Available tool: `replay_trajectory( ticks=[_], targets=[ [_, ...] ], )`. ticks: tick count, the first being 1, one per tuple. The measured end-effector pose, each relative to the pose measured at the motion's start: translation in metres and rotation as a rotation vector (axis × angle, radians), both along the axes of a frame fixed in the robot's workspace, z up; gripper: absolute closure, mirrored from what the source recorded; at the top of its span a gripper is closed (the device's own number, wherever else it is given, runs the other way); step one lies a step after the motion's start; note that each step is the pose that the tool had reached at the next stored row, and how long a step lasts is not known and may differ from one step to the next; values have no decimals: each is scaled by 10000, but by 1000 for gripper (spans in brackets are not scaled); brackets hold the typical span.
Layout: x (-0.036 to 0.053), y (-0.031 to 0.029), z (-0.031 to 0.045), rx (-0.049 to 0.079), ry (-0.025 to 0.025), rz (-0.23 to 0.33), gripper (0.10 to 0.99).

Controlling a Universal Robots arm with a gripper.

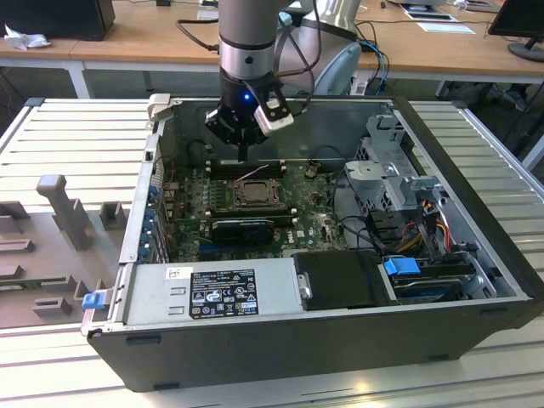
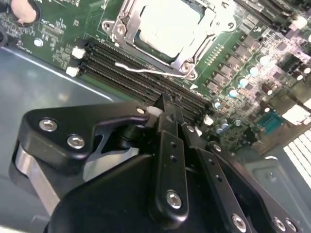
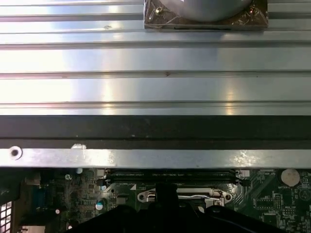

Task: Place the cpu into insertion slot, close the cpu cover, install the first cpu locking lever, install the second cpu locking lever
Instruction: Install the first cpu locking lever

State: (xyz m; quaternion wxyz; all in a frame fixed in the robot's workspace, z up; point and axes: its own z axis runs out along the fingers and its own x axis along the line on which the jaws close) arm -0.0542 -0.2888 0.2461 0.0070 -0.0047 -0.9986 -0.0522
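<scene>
Gripper (image 2: pixel 167 104) fingers pressed together, empty, poised above a locking lever (image 2: pixel 146 69). Cpu (image 2: pixel 167 24) seated under cpu cover (image 2: pixel 192 51). Lever judged thin, springy wire, best pushed at its free end.

A robotics lab or workshop: an opened computer case (image 1: pixel 340 280) with its motherboard (image 1: pixel 255 217) bare lies on a ribbed aluminium table (image 1: pixel 68 136), a robot arm (image 1: pixel 246 51) hanging over the case. Behind the case stand wooden desks (image 1: pixel 153 38) with cables (image 1: pixel 378 59) and papers (image 1: pixel 442 25).
</scene>
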Motion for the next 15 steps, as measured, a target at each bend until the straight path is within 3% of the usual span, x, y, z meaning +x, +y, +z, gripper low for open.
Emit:
replay_trajectory(
  ticks=[5,8,15],
  targets=[
    [69,0,-99,0,0,3,980],
    [153,4,-125,0,2,64,980],
    [250,7,-162,0,-2,352,980]
  ],
)
